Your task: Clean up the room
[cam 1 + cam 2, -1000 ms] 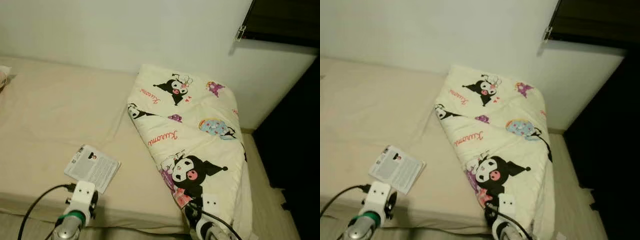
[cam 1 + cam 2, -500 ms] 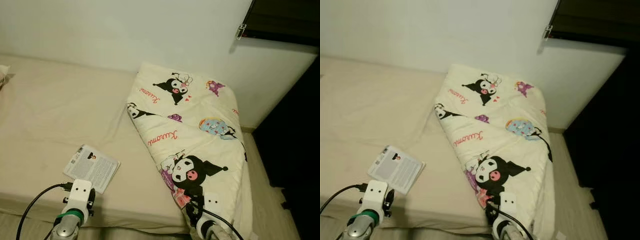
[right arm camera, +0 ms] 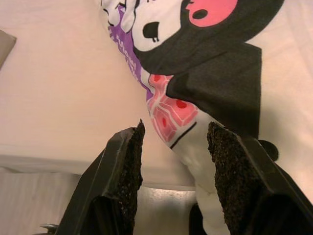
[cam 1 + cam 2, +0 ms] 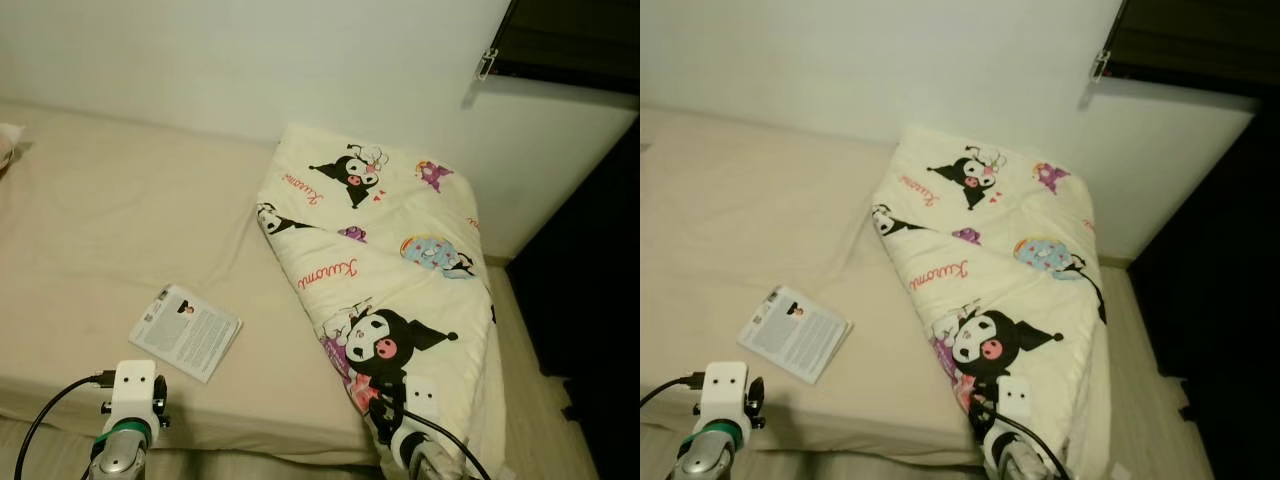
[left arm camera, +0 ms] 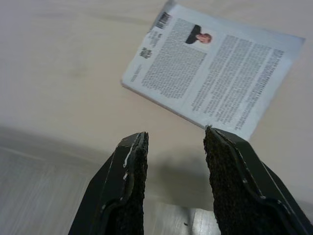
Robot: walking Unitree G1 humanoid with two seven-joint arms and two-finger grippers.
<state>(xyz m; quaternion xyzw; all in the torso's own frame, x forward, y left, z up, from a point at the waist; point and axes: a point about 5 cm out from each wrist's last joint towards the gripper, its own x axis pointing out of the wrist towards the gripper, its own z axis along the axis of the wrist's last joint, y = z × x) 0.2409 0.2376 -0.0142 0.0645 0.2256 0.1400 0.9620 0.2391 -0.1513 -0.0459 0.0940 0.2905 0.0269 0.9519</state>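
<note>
- Approach is judged to be the step in hand: nothing is held, and both arms are poised low at the near edge of the bed (image 4: 90, 230).
- The left gripper (image 5: 173, 147) is seen with its jaws parted and empty, above the mattress edge, with floor showing beneath them.
- The booklet (image 5: 215, 81), taken as the loose thing to be tidied, lies flat on the sheet just ahead of the left jaws, its nearest corner close to the tip of one finger but not touched.
- The right gripper (image 3: 173, 142) is likewise spread and empty, its jaws set either side of the near corner of the folded cartoon-print blanket (image 4: 385, 260) without contact.
- Beyond the right jaws the blanket runs away to the wall (image 4: 250, 60), covering the bed's far end.
- For the next move, the left jaws would need to be carried forward and lowered to the booklet's near edge; a thin flat thing on soft bedding calls for one finger to be slid under that edge before closing.
</note>
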